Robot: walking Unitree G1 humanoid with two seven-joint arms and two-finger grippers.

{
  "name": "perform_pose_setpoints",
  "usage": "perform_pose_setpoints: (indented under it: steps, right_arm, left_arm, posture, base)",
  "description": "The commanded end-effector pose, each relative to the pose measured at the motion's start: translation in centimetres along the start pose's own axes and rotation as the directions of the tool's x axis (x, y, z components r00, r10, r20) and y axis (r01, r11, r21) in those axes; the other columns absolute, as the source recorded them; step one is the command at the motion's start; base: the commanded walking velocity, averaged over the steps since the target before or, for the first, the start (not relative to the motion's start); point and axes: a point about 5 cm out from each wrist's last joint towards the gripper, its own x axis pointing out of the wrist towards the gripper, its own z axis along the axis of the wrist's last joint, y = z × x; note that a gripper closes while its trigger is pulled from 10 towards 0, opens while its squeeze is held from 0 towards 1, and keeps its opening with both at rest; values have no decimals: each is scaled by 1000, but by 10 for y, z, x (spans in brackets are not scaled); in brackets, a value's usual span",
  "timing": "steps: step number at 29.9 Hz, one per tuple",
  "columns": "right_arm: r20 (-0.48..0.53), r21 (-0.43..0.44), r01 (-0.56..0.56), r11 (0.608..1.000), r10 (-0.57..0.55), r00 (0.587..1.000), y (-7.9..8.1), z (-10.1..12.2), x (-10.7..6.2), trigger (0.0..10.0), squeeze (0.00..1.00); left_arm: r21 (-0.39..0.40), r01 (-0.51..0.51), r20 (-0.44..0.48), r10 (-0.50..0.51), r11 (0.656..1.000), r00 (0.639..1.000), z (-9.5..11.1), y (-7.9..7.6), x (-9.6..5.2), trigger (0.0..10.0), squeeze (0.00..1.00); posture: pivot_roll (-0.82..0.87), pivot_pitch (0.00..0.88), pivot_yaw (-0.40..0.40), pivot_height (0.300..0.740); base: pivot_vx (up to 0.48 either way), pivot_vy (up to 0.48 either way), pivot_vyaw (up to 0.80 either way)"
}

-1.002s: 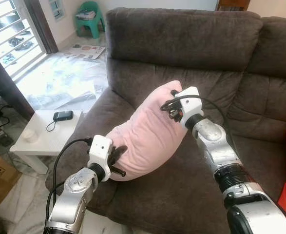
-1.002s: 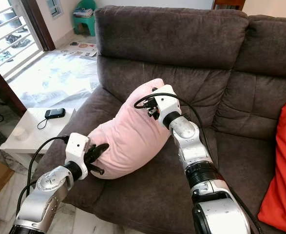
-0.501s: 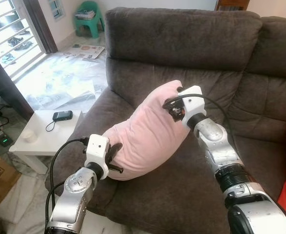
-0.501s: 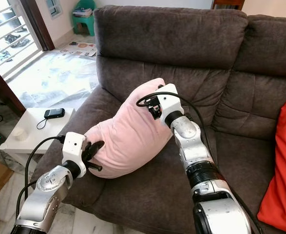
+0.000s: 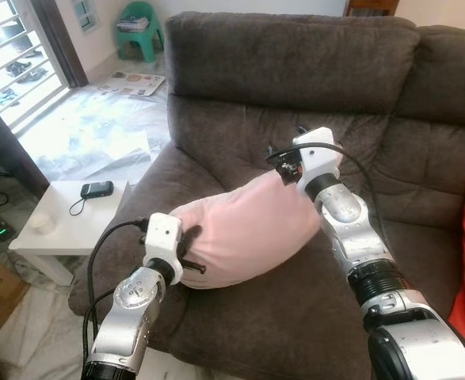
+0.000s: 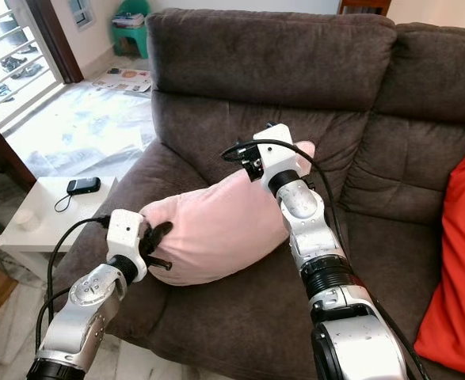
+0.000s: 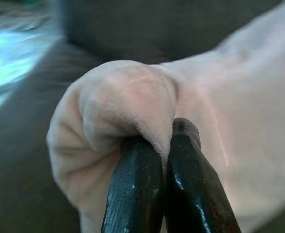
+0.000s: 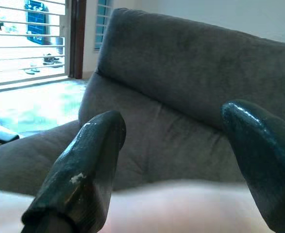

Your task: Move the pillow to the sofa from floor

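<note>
Left eye view: pink pillow (image 5: 244,229) lying across the sofa (image 5: 295,71) seat near its left armrest, one end raised toward the backrest. Left hand (image 5: 186,255) pinched tight on the pillow's lower corner, fingers (image 7: 181,189) clamped on a fold of fabric. Right hand (image 5: 286,162) at the pillow's upper end, fingers (image 8: 84,170) spread wide, gripping nothing. White bench (image 5: 62,229) beside the armrest, carrying a phone (image 5: 97,188).
</note>
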Motion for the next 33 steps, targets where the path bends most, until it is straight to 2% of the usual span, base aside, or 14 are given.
perform_pose_setpoints:
  steps: [1, 3, 6, 7, 9, 10, 12, 16, 20, 22, 24, 26, 31, 33]
  right_arm:
    - [-3, 3, 5, 1000, -5, 1000, 1, -3, -2, 10000, 0]
    - [-8, 8, 9, 1000, -9, 1000, 2, -7, -6, 10000, 0]
    - [-13, 12, 11, 1000, -11, 1000, 4, -10, -10, 10000, 0]
    - [-17, 14, 11, 1000, -11, 1000, 6, -13, -13, 10000, 0]
    - [-20, 17, 10, 1000, -10, 1000, 7, -14, -14, 10000, 0]
    - [-26, 20, 8, 1000, -8, 1000, 9, -16, -16, 10000, 0]
    - [-31, 24, 8, 1000, -7, 999, 10, -18, -20, 10000, 0]
    - [-37, 29, 10, 1000, -9, 999, 11, -21, -23, 10000, 0]
    - [-61, 38, 41, 998, -39, 997, 8, -27, -30, 10000, 0]
    - [-70, 48, 58, 997, -55, 996, 7, -28, -32, 10000, 0]
    - [-77, 48, 69, 996, -65, 995, 6, -29, -34, 10000, 0]
    - [-82, 49, 76, 996, -72, 994, 6, -30, -35, 10000, 0]
    - [-87, 51, 86, 995, -81, 993, 6, -30, -38, 10000, 0]
    - [-90, 51, 90, 995, -85, 992, 5, -30, -39, 10000, 0]
  left_arm:
    - [0, -119, -1, 119, 993, 993, -1, 20, -2, 10000, 0]
    - [-24, -238, -4, 238, 971, 971, -1, 37, -3, 10000, 0]
    - [-47, -310, -9, 310, 950, 951, -2, 46, -5, 10000, 0]
    - [-80, -365, -8, 365, 928, 931, -2, 52, -6, 10000, 0]
    - [-97, -385, -7, 387, 918, 922, -2, 53, -6, 10000, 0]
    - [-133, -427, -10, 429, 895, 903, -2, 57, -6, 10000, 0]
    - [-151, -457, -12, 461, 876, 887, -1, 60, -6, 10000, 0]
    - [-164, -460, -4, 466, 873, 885, 0, 60, -5, 10000, 0]
    - [-206, -421, 0, 430, 883, 903, 4, 54, 3, 10000, 0]
    - [-238, -442, -14, 451, 865, 892, 4, 55, 6, 10000, 0]
    - [-283, -506, -33, 519, 815, 854, 5, 61, 9, 10000, 0]
    - [-311, -539, -34, 558, 783, 829, 7, 66, 11, 10000, 0]
    - [-347, -589, -24, 620, 730, 784, 11, 77, 11, 10000, 0]
    - [-360, -590, -32, 623, 722, 782, 10, 77, 11, 10000, 0]
  posture:
    - [-34, 74, 35, 740]
    - [-39, 77, 37, 740]
    - [-39, 77, 37, 740]
    - [-44, 80, 38, 740]
    - [-44, 80, 38, 740]
    - [-47, 82, 38, 740]
    - [-48, 82, 37, 740]
    - [-50, 84, 37, 740]
    - [-52, 85, 38, 740]
    - [-53, 85, 38, 740]
    - [-58, 86, 41, 740]
    - [-61, 85, 43, 740]
    - [-64, 86, 45, 740]
    - [-64, 86, 45, 740]
  base:
    - [0, 0, 0]
    - [0, 0, 0]
    - [0, 0, 0]
    - [0, 0, 0]
    - [0, 0, 0]
    - [0, 0, 0]
    - [0, 0, 0]
    - [0, 0, 0]
    - [0, 0, 0]
    - [0, 0, 0]
    - [0, 0, 0]
    - [0, 0, 0]
    - [0, 0, 0]
    - [0, 0, 0]
